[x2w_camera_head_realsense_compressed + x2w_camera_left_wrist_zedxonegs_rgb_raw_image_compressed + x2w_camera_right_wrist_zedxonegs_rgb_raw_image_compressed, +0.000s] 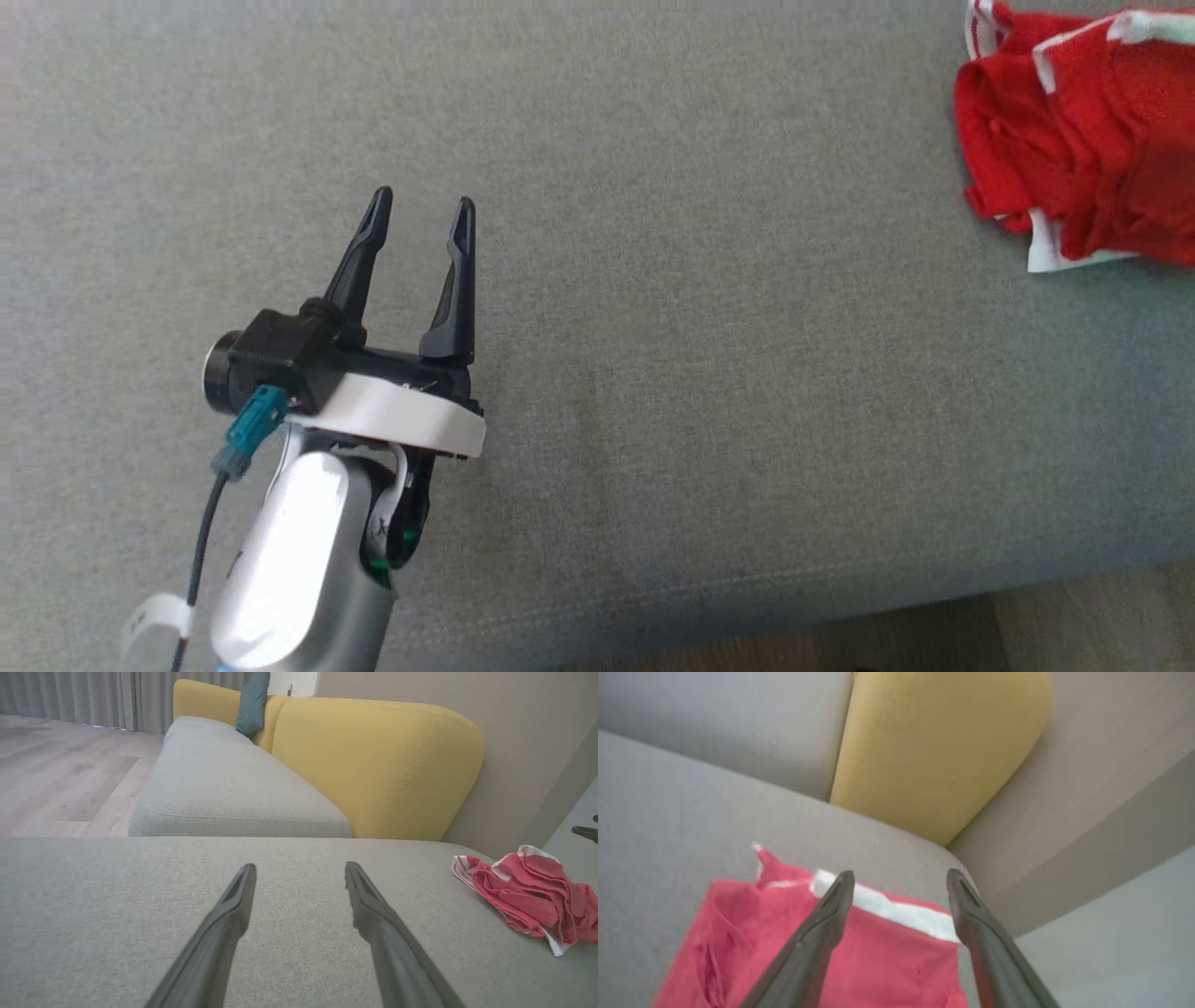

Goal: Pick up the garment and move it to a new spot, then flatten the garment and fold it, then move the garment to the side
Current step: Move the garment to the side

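Note:
The garment [1083, 140] is red with white trim, lying bunched on the grey cushion at the head view's upper right. The left wrist view has the garment [528, 896] at its right side. My left gripper [422, 210] hovers open over bare cushion, far to the left of the garment, with nothing between its fingers. In the right wrist view my right gripper [900, 882] stands open just above the garment [878, 961], its fingers spread over the white band with nothing held.
The grey seat cushion [709, 392] ends at a front edge along the bottom of the head view, with wooden floor [934, 644] below. A yellow backrest [373, 765] and a second grey cushion [224, 793] lie beyond. A wall stands to the right.

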Available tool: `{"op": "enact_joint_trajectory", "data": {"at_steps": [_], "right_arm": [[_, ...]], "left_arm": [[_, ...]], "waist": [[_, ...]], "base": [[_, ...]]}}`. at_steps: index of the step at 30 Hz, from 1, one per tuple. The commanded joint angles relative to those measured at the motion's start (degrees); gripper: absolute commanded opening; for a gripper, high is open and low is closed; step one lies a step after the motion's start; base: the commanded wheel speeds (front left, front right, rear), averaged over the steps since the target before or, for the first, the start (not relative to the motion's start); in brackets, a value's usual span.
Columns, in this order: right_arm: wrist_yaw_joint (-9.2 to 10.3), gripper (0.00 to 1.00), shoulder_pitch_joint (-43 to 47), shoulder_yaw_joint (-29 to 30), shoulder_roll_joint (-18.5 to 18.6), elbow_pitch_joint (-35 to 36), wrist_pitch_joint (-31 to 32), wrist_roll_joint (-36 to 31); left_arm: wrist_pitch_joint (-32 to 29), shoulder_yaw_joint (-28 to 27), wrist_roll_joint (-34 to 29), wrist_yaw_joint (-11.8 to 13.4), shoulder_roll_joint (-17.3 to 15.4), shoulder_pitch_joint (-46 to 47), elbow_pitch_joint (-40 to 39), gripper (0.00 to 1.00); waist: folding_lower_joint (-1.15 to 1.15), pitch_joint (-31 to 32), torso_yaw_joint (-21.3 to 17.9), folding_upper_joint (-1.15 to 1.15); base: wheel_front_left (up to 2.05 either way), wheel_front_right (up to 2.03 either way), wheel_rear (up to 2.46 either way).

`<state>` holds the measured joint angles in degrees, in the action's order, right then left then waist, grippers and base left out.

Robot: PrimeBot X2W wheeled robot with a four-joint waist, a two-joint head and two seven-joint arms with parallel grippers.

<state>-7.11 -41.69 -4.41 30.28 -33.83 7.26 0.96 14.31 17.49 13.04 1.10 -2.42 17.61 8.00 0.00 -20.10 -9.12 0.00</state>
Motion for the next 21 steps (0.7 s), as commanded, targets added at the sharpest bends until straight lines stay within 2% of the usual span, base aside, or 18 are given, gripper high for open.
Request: {"op": "enact_joint_trajectory", "data": {"at_steps": [1, 6, 10, 15, 18, 21], "right_arm": [[-0.37, 1.00, 0.06, 0.05, 0.25, 2.51, -0.91, 0.28], [-0.37, 1.00, 1.50, 0.03, -6.53, 8.42, -6.22, 2.54], [-0.37, 1.00, 5.13, 0.54, -13.96, 12.97, -10.71, 4.01], [-0.37, 1.00, 13.60, 0.16, -23.70, 16.93, -15.32, 2.59], [-0.37, 1.00, 19.88, -0.01, -26.63, 18.25, -17.49, 2.49], [-0.37, 1.00, 25.66, -0.49, -27.31, 19.61, -19.46, 2.42]], "left_arm": [[0.69, -2.06, 0.24, 0.37, -0.45, 0.14, -2.11, 1.00], [0.69, -2.62, 0.69, 1.06, -0.45, -1.61, -3.13, 1.00], [0.69, -3.60, 1.04, 1.89, -0.45, -3.75, -4.32, 1.00], [0.69, -4.35, 1.53, 2.75, -0.45, -6.79, -5.25, 1.00], [0.69, -4.08, 2.07, 3.18, -0.45, -8.69, -5.21, 1.00], [0.69, -3.76, 2.40, 3.67, -0.45, -10.44, -5.17, 1.00]], "waist": [[0.00, 1.45, 0.56, 0.00], [0.00, 5.41, 1.68, 0.00], [0.00, 8.85, 2.49, 0.00], [0.00, 13.00, 3.67, 0.00], [0.00, 15.23, 4.52, 0.00], [0.00, 16.81, 5.24, 0.00]], "base": [[0.00, 0.00, 0.00], [0.00, 0.00, 0.00], [0.00, 0.00, 0.00], [0.00, 0.00, 0.00], [0.00, 0.00, 0.00], [0.00, 0.00, 0.00]]}}
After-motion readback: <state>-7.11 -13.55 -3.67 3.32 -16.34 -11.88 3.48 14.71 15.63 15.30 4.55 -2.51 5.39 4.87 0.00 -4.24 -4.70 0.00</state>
